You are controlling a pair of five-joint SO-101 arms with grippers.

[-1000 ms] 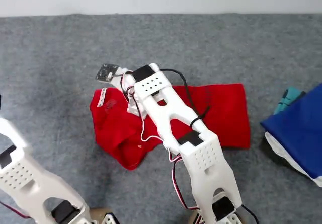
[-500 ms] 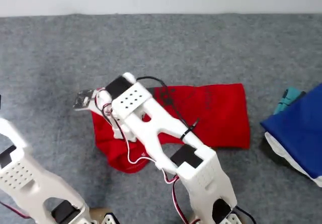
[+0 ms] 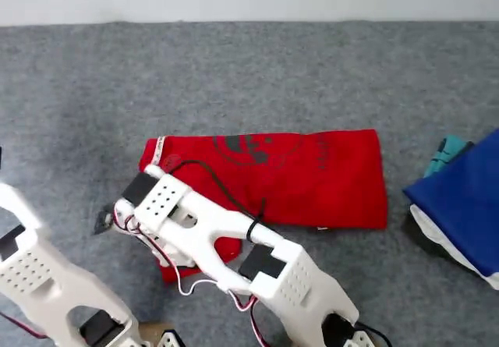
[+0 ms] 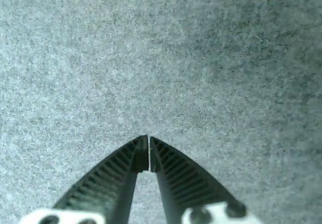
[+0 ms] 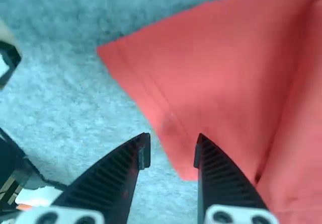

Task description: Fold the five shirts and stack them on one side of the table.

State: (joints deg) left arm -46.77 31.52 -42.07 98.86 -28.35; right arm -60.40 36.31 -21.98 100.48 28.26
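A red shirt [image 3: 312, 175] lies as a long band across the middle of the grey table, its dark print facing up; a loose flap [image 3: 222, 247] pokes out beneath the right arm. My right arm [image 3: 210, 234] stretches from the near edge to the shirt's near-left end. The right gripper [image 3: 103, 221] sits over the shirt's near-left edge. In the right wrist view this gripper [image 5: 171, 147] is open, with a corner of the red shirt [image 5: 211, 88] lying between and beyond its fingers. My left gripper [image 4: 149, 153] is shut over bare grey carpet.
A stack with a blue shirt [image 3: 468, 203] on top sits at the table's right edge, a teal piece [image 3: 446, 154] showing beside it. The left arm's white body [image 3: 47, 285] occupies the near-left corner. Grey carpet lies beyond the red shirt up to the far edge.
The right arm swung from the shirt's far-left end toward the near left, to the loose flap's edge. The bunched left part of the red shirt now lies flatter, with its print showing.
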